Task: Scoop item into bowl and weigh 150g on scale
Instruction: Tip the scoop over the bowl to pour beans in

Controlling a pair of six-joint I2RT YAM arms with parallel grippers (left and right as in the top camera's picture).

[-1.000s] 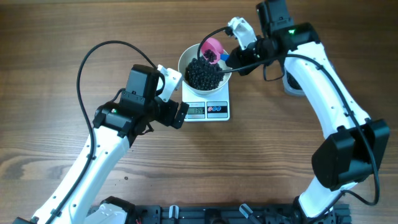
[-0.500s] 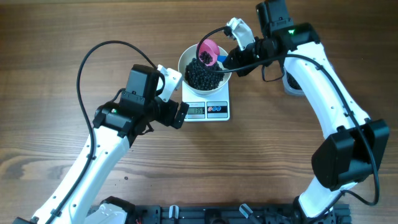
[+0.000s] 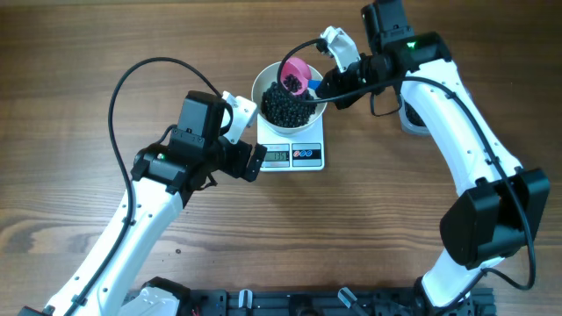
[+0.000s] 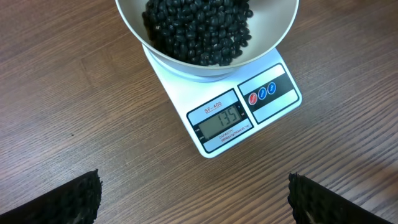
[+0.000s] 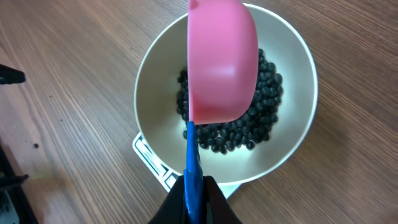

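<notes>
The way down into the bowl point(image 3: 256, 88) is half blocked. The pink scoop point(image 3: 297, 70) hangs over its far right side, and the right pincer point(image 3: 327, 83) is clamped on the blue handle just beyond the rim. The bowl's near left part lies uncovered. The left pincer point(image 3: 248, 140), jaws spread wide, stands just left of the scale point(image 3: 307, 156). Bare bench point(image 3: 378, 219) lies in front of the scale. Farther left, the left arm's black cable point(image 3: 132, 75) arches over the wood.
</notes>
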